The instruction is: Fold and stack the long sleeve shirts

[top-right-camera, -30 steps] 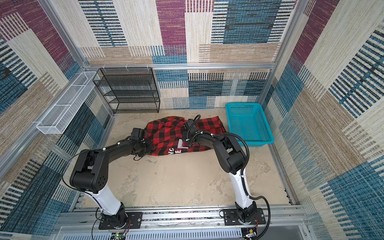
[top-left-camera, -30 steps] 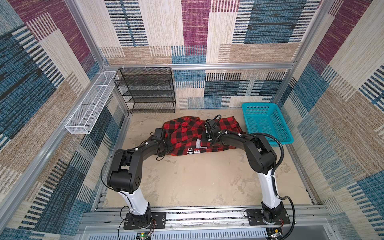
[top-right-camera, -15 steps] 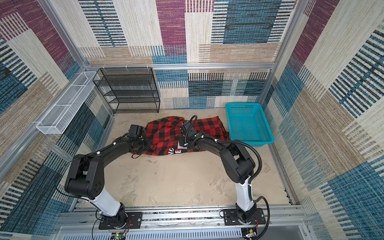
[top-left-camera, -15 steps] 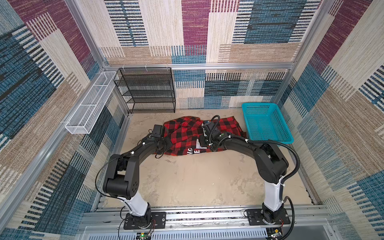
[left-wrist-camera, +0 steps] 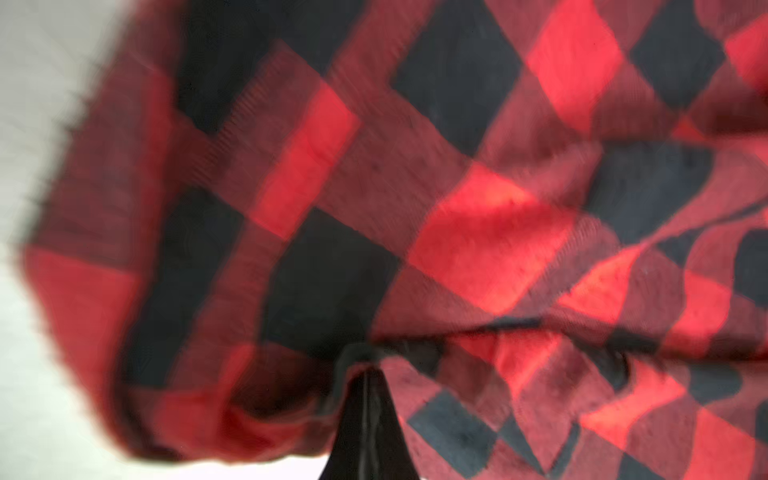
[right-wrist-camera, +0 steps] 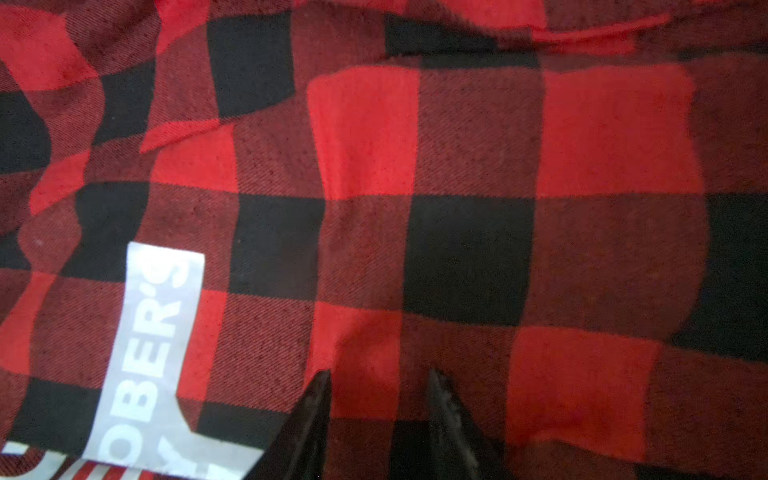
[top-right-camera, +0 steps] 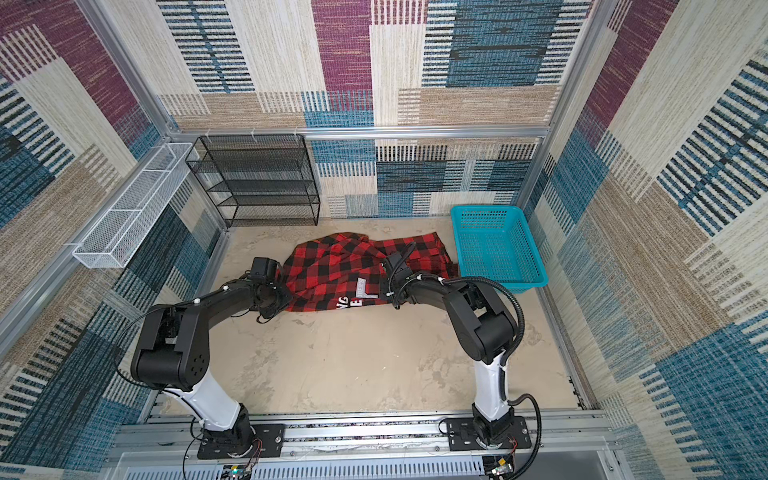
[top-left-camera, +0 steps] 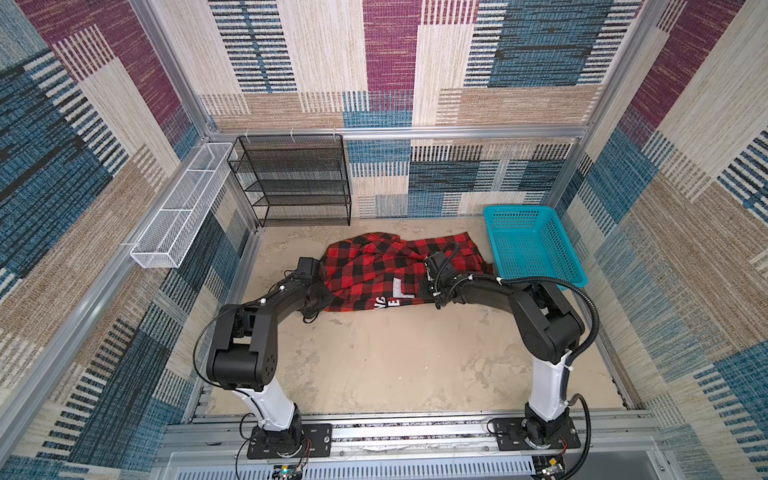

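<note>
The long sleeve shirt (top-left-camera: 374, 270) (top-right-camera: 332, 270), red-and-black check flannel, lies crumpled at the back middle of the table in both top views. Its white lettering (top-left-camera: 395, 296) (right-wrist-camera: 153, 332) shows near the front edge. My left gripper (top-left-camera: 327, 297) (left-wrist-camera: 365, 374) is at the shirt's left edge, shut on a bunched fold of the cloth. My right gripper (top-left-camera: 427, 289) (right-wrist-camera: 378, 374) rests on the shirt's right part, just beside the lettering. Its fingertips (right-wrist-camera: 322, 384) stand apart with flat cloth between them.
A teal plastic basket (top-left-camera: 490, 241) stands right of the shirt, close to the right arm. A black mesh shelf (top-left-camera: 299, 183) is against the back wall. A white wire basket (top-left-camera: 183, 208) hangs on the left wall. Bare tabletop (top-left-camera: 395, 365) lies in front.
The right arm's elbow has swung outward and its gripper has shifted a little on the shirt, jaws still part open. The left gripper has moved slightly left, still closed on the cloth.
</note>
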Available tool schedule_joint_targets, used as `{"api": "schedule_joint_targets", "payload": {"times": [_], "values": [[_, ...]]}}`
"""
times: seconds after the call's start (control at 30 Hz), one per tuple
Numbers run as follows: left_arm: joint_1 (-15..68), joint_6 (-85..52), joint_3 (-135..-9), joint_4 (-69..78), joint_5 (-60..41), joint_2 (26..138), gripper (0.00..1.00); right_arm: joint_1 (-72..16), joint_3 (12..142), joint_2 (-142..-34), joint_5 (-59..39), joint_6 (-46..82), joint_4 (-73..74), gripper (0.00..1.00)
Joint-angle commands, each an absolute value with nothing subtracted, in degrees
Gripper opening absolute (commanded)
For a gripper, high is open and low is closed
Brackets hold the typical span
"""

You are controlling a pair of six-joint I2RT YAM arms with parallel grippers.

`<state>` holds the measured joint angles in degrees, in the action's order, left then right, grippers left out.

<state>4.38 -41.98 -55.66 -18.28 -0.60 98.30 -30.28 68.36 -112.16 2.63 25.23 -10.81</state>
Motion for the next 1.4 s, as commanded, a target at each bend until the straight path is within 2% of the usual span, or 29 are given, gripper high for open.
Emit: {"api": "schedule_joint_targets", "payload": {"times": [0.0, 0.17, 0.37, 0.57, 0.87, 1.03, 1.13, 1.37], "values": [[2.48, -40.73, -55.91, -19.34, 1.26, 98.13, 0.00, -30.06, 67.49, -112.10, 4.17, 26.17, -14.08, 0.40], [-0.25, -40.54, -57.15, -20.07, -0.25, 96.94, 0.00, -31.61, 67.06, -105.14, 6.08, 26.21, -16.50, 0.42], [1.70, -43.48, -58.72, -20.99, -7.59, 91.22, 0.00, -30.63, 69.86, -97.19, 9.31, 24.29, -22.62, 0.50], [8.84, -45.30, -58.89, -19.32, -10.05, 89.89, 0.00, -24.92, 71.99, -99.07, 9.65, 21.44, -23.13, 0.51], [11.34, -47.73, -62.92, -12.81, -11.77, 104.09, 0.00, -18.62, 70.23, -105.34, 9.52, 22.00, -19.09, 0.51], [9.40, -48.07, -59.72, -14.05, -9.83, 104.98, 0.00, -18.98, 67.40, -108.36, 7.15, 25.72, -17.93, 0.48], [7.45, -47.00, -57.32, -16.02, -8.57, 102.31, 0.00, -21.62, 65.43, -108.28, 8.97, 28.51, -18.10, 0.48], [4.85, -42.86, -55.08, -23.15, -5.43, 94.48, 0.00, -29.31, 60.73, -109.29, 6.08, 38.12, -18.06, 0.48]]}}
